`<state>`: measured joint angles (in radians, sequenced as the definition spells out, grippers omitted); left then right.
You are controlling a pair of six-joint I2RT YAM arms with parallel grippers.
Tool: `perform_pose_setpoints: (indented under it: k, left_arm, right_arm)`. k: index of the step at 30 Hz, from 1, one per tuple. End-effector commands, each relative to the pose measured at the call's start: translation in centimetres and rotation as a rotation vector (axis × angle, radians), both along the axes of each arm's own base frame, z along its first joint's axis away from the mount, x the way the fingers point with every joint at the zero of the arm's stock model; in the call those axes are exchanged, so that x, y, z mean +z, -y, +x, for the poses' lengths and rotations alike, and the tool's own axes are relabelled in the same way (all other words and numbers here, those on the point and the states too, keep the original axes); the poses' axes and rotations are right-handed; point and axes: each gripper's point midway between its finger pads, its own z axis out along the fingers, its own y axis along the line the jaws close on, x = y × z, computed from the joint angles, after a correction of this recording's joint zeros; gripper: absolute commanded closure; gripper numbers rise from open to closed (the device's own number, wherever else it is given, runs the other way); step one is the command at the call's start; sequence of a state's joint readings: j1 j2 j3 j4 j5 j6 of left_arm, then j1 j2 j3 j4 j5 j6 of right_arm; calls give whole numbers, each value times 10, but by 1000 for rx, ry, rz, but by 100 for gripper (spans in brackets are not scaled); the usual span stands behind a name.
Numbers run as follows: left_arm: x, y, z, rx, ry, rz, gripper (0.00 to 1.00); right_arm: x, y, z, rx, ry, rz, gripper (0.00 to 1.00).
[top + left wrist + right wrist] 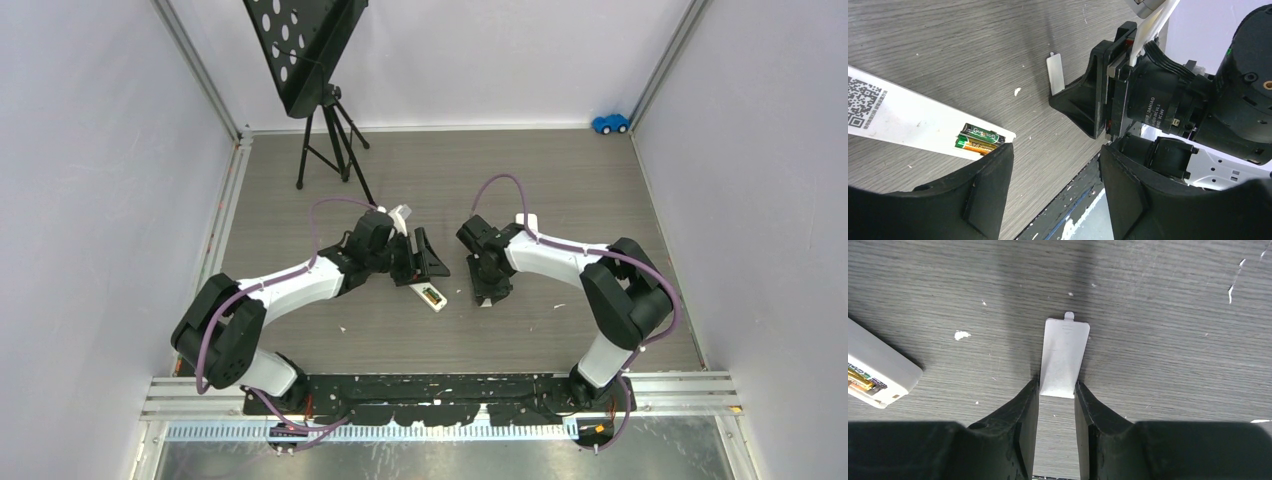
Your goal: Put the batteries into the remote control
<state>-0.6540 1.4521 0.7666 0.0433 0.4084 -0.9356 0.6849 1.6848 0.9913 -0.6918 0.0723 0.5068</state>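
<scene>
My right gripper (1057, 387) has its jaws drawn narrow, pinching the near end of the white battery cover (1064, 355), which lies flat on the grey wood-grain table (600, 200) with its small tab pointing away from the wrist. My left gripper (1055, 155) stands wide apart with nothing between its fingers; one fingertip (998, 160) sits right at the open end of the remote control (908, 120), though I cannot tell whether it touches. The batteries (979, 139) are in the remote's compartment at that end, two cells side by side, one with a green and black wrap, the other orange-gold. The remote lies face down, a QR label showing on its back. From above, the remote (430, 295) lies between the two grippers near the table's middle, the left one (425, 262) just beyond it and the right one (490, 290) just beside it. A black stand (325, 130) stands at the far left and a blue toy car (610, 123) at the far right corner.
</scene>
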Motion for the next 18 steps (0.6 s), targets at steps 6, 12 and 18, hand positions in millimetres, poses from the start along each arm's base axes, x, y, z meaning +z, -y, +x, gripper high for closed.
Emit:
perform_pose_setpoints:
  k: [6,12,18]
  left_arm:
    - [18,17,6,-36,8,-93,39]
    - [18,19,6,-34,-18,-101,40]
    - [20,26,7,-43,-51,-130,39]
  right_arm:
    - [7,-2,13,-21,87,25,72]
    - [45,-20,18,4,171,174,72]
    - [58,-42,8,86,188,289,71]
